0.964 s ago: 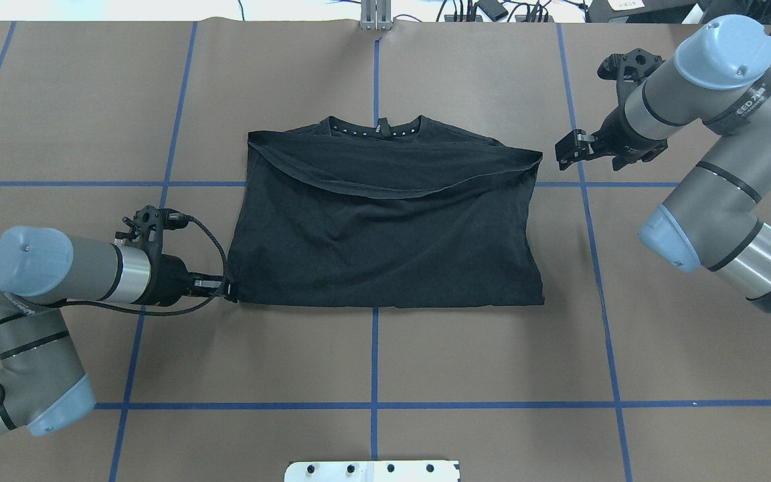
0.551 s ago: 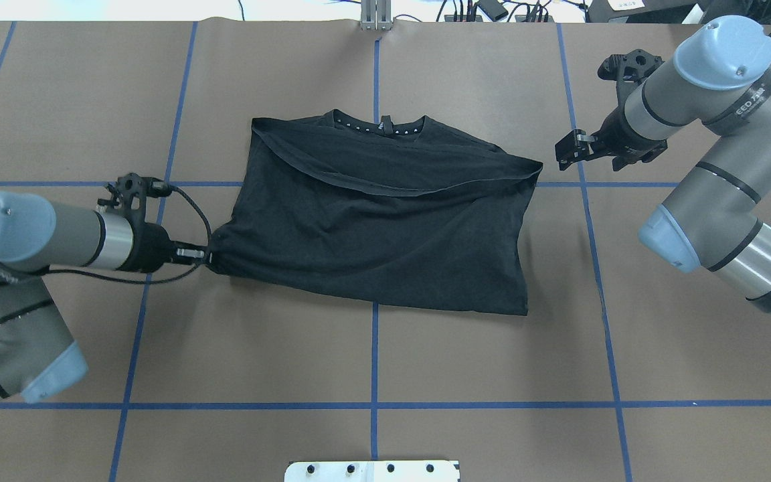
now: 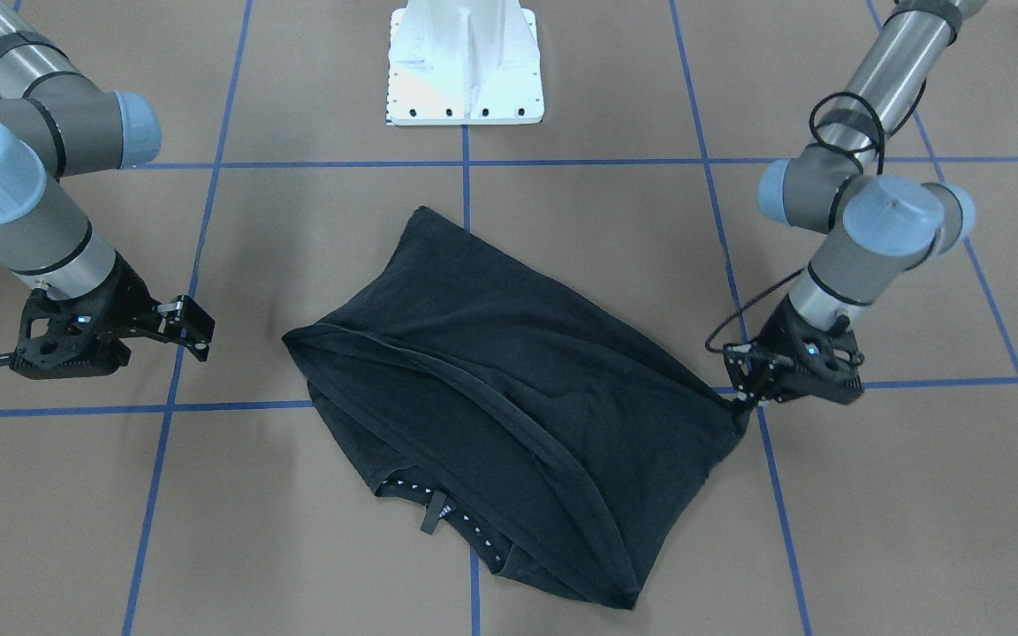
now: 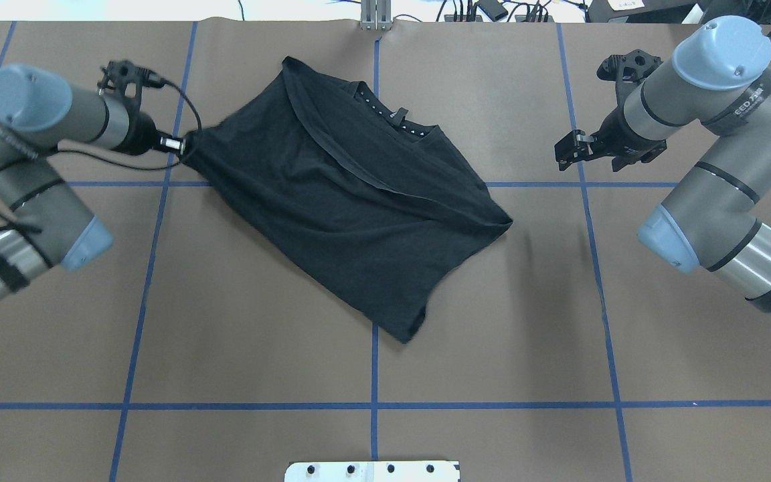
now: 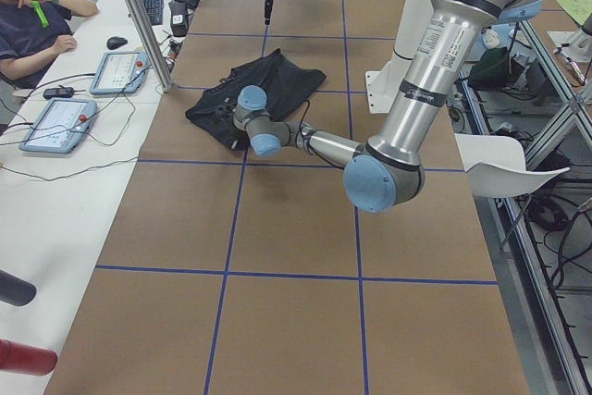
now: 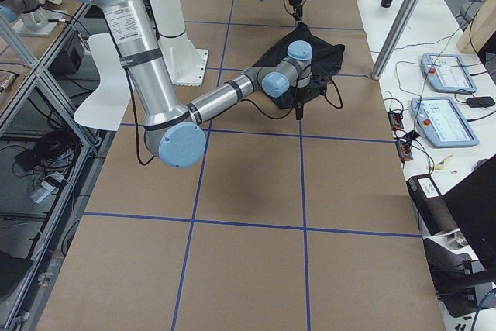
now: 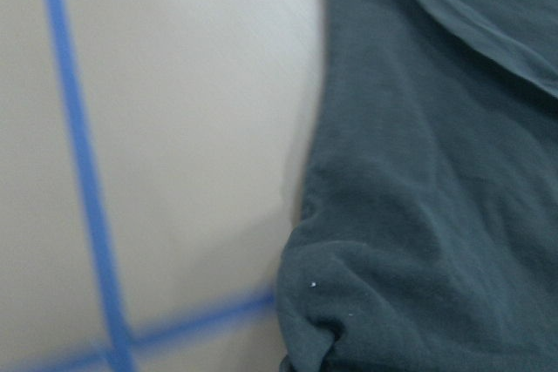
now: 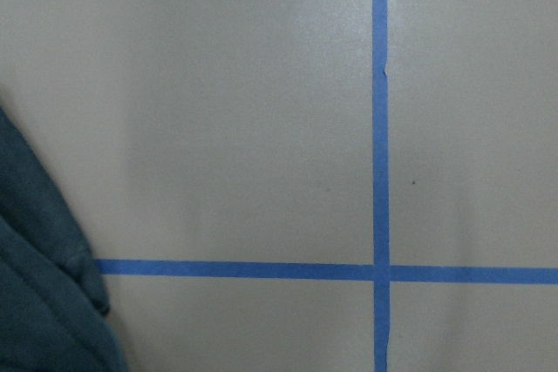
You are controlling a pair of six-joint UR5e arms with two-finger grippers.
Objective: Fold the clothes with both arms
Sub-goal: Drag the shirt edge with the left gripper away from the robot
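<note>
The clothes are one black T-shirt, folded in half and lying askew on the brown table. Its collar with small dots faces the far edge. My left gripper is shut on the shirt's left corner, low at the table. In the front view that gripper shows at the right, pinching the same corner of the shirt. My right gripper hovers open, well off the shirt's right side, with nothing in it. The left wrist view shows dark cloth on the right and bare table on the left.
Blue tape lines divide the table into squares. The white pedestal base stands at the robot's edge. A metal post and cables sit at the far edge. A seated person and control tablets are at a side desk.
My left gripper has dragged the shirt's corner away from the robot and to the left. The shirt swung round from square to diagonal. The right arm has not moved.
</note>
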